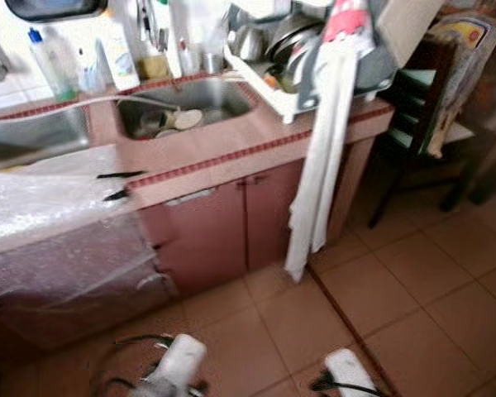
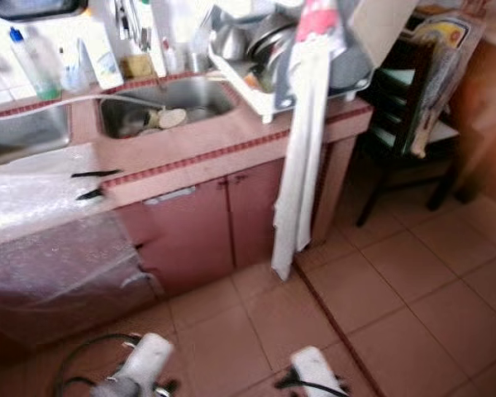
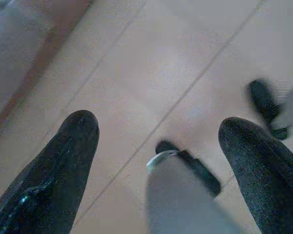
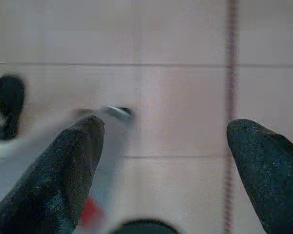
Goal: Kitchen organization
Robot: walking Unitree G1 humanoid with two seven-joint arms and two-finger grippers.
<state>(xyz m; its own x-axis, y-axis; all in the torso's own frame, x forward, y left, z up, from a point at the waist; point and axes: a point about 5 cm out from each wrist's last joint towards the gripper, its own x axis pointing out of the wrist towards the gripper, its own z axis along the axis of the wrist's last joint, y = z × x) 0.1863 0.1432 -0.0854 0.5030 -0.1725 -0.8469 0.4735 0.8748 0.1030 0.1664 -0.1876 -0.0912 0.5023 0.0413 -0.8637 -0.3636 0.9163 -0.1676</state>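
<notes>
Looks like it's closing in on the counter [image 1: 231,149], so I'd square up to it and lift the arms once it's steady. The sink [image 1: 186,107] with dishes and the rack [image 1: 273,91] are well ahead; left gripper [image 3: 158,146] and right gripper [image 4: 166,146] hang over floor tiles, jaws apart and empty.

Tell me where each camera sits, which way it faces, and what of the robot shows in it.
Left eye, right eye: on the head, looking forward and down at the counter, sink, hanging towel and floor tiles; both arms low in frame. They share one scene.
Left wrist: looks down at the tiles between the open left gripper.
Right wrist: looks down at tiles between the open right gripper.
</notes>
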